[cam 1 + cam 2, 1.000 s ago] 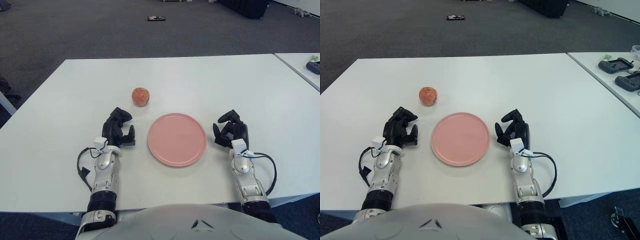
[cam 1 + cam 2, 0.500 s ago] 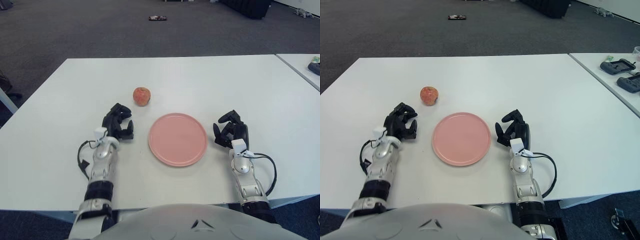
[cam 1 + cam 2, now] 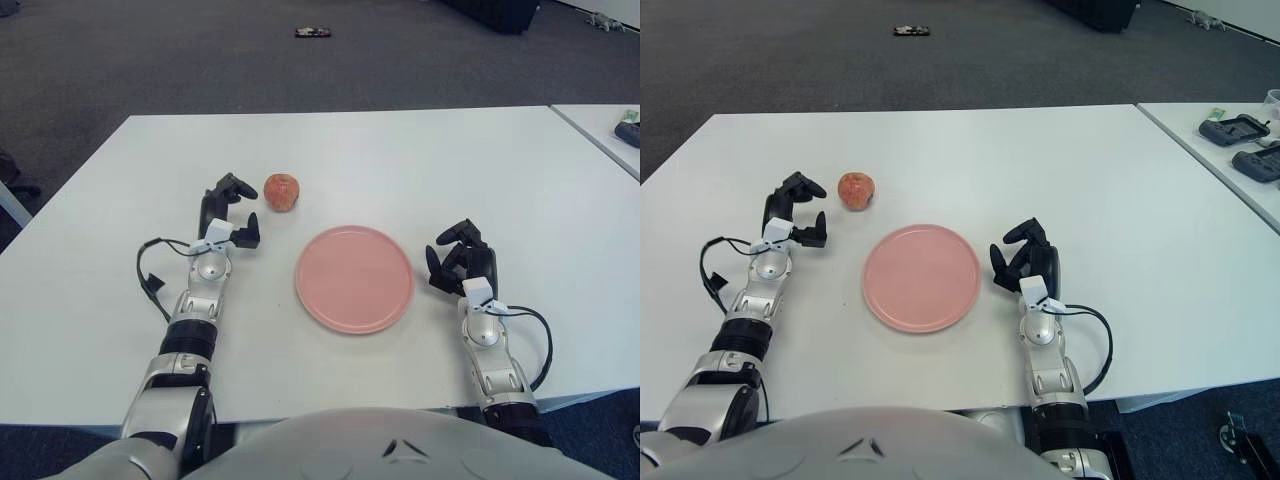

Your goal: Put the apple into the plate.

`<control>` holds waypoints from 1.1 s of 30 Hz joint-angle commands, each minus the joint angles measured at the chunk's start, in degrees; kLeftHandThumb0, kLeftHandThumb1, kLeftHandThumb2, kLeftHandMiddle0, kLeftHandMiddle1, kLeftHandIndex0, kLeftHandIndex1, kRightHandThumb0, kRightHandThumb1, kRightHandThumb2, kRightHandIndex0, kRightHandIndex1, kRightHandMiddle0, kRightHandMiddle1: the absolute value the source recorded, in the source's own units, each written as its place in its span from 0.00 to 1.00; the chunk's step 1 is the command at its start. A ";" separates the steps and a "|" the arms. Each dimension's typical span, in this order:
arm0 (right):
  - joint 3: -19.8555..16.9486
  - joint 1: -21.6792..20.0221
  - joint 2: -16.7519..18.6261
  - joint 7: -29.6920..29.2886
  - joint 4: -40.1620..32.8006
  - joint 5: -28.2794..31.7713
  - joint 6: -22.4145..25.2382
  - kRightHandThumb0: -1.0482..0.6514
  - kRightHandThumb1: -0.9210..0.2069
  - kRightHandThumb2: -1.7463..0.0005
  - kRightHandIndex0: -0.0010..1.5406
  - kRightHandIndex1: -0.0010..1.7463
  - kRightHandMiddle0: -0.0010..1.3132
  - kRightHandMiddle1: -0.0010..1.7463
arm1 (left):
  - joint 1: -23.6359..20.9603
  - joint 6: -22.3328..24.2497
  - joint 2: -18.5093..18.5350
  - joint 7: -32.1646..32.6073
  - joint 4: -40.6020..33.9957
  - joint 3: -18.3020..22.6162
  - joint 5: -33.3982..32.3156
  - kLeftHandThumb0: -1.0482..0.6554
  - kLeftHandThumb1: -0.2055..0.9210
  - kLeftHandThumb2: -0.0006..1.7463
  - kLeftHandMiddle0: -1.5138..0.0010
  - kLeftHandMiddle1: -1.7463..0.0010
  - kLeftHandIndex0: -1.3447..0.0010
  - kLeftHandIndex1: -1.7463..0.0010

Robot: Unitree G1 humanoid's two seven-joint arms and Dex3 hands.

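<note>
The apple (image 3: 282, 192) sits on the white table (image 3: 450, 160) just behind and left of the pink plate (image 3: 354, 278), both well in from every edge, with bare tabletop around them. The left hand (image 3: 227, 211) is near the apple's left side, fingers half curled and holding nothing — a gap shows between them and the fruit. The right hand (image 3: 461, 264) shows just right of the plate, fingers loosely curled and empty — the second table at far right is cut off by the frame.

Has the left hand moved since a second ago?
Yes. The left hand has gone forward across the table, from beside the plate's left rim to just left of the apple, fingers half curled, not touching it.
</note>
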 commanded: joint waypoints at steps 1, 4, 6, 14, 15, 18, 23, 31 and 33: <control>-0.29 0.06 -0.17 -0.17 0.19 -0.08 0.42 0.37 0.33 0.40 0.54 1.00 0.33 1.00 | -2.47 -4.44 3.64 1.11 1.86 -2.78 4.45 0.61 0.11 1.00 0.39 0.00 0.46 0.06; -0.42 0.05 -0.15 -0.11 0.13 0.12 0.51 0.37 0.33 0.40 0.53 1.00 0.33 1.00 | -4.32 -5.50 5.60 2.17 4.22 -4.53 7.36 0.61 0.19 0.94 0.44 0.00 0.52 0.05; -0.46 0.04 -0.19 -0.06 0.14 0.16 0.53 0.37 0.33 0.40 0.53 1.00 0.33 1.00 | -5.15 -5.77 6.30 2.54 5.49 -5.23 8.26 0.61 0.46 0.74 0.58 0.05 0.67 0.02; -0.54 -0.14 -0.39 -0.25 0.51 -0.09 0.43 0.37 0.33 0.41 0.52 1.00 0.33 1.00 | -9.50 -6.45 9.44 1.34 11.62 -8.47 10.56 0.19 0.64 0.54 0.97 0.29 0.96 0.23; -0.54 -0.14 -0.39 -0.26 0.52 -0.10 0.47 0.37 0.33 0.41 0.52 1.00 0.33 1.00 | -9.93 -6.69 9.70 1.23 12.14 -8.88 10.72 0.16 0.64 0.52 0.98 0.39 0.97 0.34; -0.57 -0.22 -0.42 -0.28 0.62 -0.12 0.50 0.37 0.33 0.41 0.52 0.99 0.33 1.00 | -11.26 -7.26 10.05 0.95 13.60 -9.93 11.01 0.11 0.64 0.49 0.99 0.57 0.99 0.53; -0.61 -0.28 -0.38 -0.52 0.81 -0.14 0.32 0.37 0.34 0.40 0.51 0.99 0.33 1.00 | -13.97 -5.74 11.08 -3.38 14.36 -12.68 11.78 0.05 0.63 0.47 1.00 0.88 1.00 0.87; -0.66 -0.35 -0.45 -0.61 0.89 -0.10 0.15 0.37 0.34 0.40 0.52 0.99 0.33 1.00 | -16.52 -1.63 13.14 -8.67 13.36 -15.66 13.81 0.00 0.63 0.44 1.00 0.99 1.00 0.99; -0.66 -0.35 -0.50 -0.59 0.90 -0.12 0.13 0.37 0.34 0.40 0.52 0.99 0.33 1.00 | -17.52 -0.49 13.42 -9.70 13.38 -16.54 14.61 0.00 0.63 0.43 1.00 1.00 1.00 1.00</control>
